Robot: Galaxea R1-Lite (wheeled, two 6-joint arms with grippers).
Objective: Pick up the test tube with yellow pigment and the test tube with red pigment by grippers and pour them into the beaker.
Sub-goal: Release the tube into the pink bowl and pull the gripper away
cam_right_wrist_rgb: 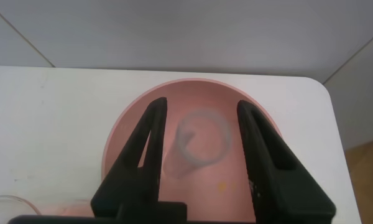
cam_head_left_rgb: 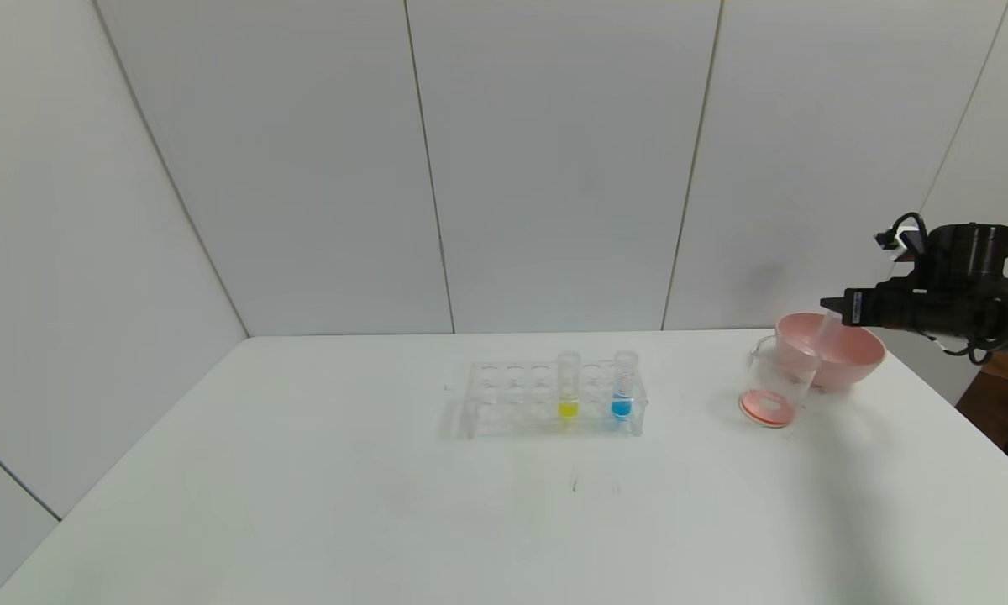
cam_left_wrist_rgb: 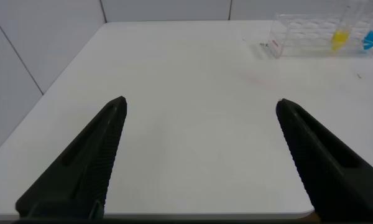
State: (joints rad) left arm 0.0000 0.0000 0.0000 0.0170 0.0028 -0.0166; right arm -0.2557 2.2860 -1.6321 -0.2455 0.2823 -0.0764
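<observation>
The test tube with yellow pigment (cam_head_left_rgb: 568, 388) stands upright in the clear rack (cam_head_left_rgb: 504, 402) at mid-table, also seen in the left wrist view (cam_left_wrist_rgb: 340, 38). The beaker (cam_head_left_rgb: 774, 384) stands right of the rack with red-orange liquid in its bottom. My right gripper (cam_head_left_rgb: 833, 303) (cam_right_wrist_rgb: 202, 104) hovers over the pink bowl (cam_head_left_rgb: 848, 360), open. A clear, blurred tube (cam_right_wrist_rgb: 196, 146) (cam_head_left_rgb: 826, 329) hangs loose between its fingers above the bowl's inside, no colour showing in it. No tube with red pigment in it is visible. My left gripper (cam_left_wrist_rgb: 202, 101) is open over bare table.
A blue-tipped tube (cam_head_left_rgb: 622, 385) stands in the rack right of the yellow one. The pink bowl (cam_right_wrist_rgb: 130, 124) sits right behind the beaker near the table's far right corner. The table's right edge runs close past the bowl.
</observation>
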